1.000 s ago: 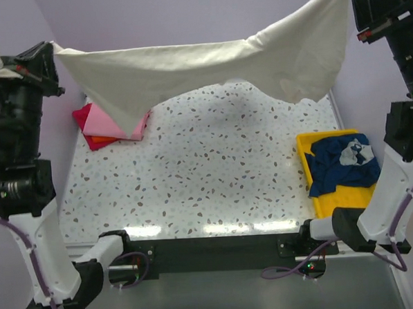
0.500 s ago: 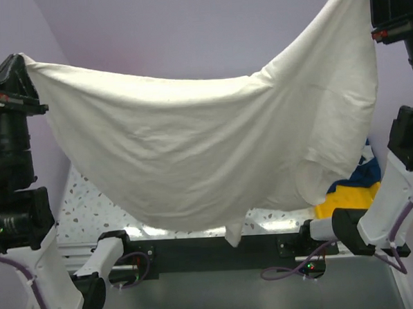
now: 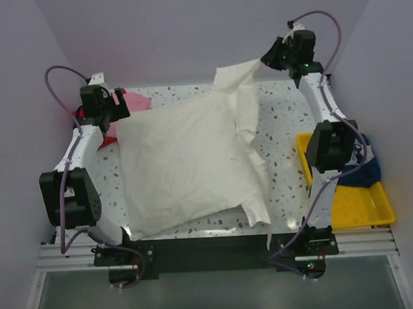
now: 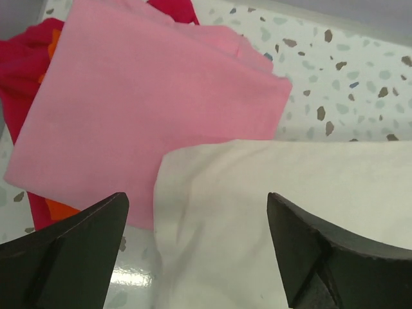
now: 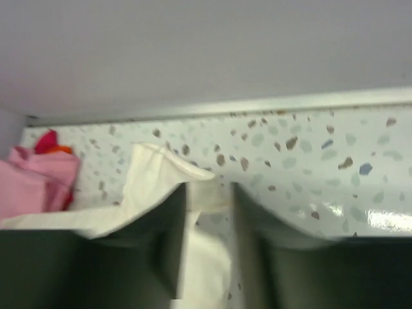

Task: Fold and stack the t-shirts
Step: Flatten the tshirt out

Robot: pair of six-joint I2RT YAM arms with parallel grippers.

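1. Cream t-shirt [image 3: 186, 162] lies spread over the middle of the table [image 3: 280, 102], mostly flat; its right side is rumpled, with one far-right corner drawn up off the surface toward the back.
2. Right gripper [image 5: 207, 190] holds that raised corner; jaws stand almost together with a narrow fold of cream cloth pinched between them.
3. Left gripper [image 4: 196, 206] hangs over the shirt's far-left corner; jaws spread wide, nothing between them, and the cloth below lies loose on the table.
4. Folded pink t-shirt [image 4: 141, 96] sits at the far left, just beside the cream corner and partly under its edge; it tops a red t-shirt [image 4: 19, 64], with slivers of orange cloth [image 4: 55, 207] showing.
5. Navy t-shirt [image 3: 368, 170] is bunched in the yellow tray [image 3: 355, 212] at the right, partly hidden behind the right arm.
6. Handling, as judged: thin, limp, light cloth; it will sag and drag from any single hold and will not keep an edge unless laid down; the smooth tabletop should let it slide when pulled.
7. Where to hold, as judged: pinch at corners or seams, shoulder or hem, both arms together, so a fold line runs straight; a grab mid-panel would only bunch it.
8. Risk, as judged: the rumpled right side may fold in on itself; smooth it before creasing.
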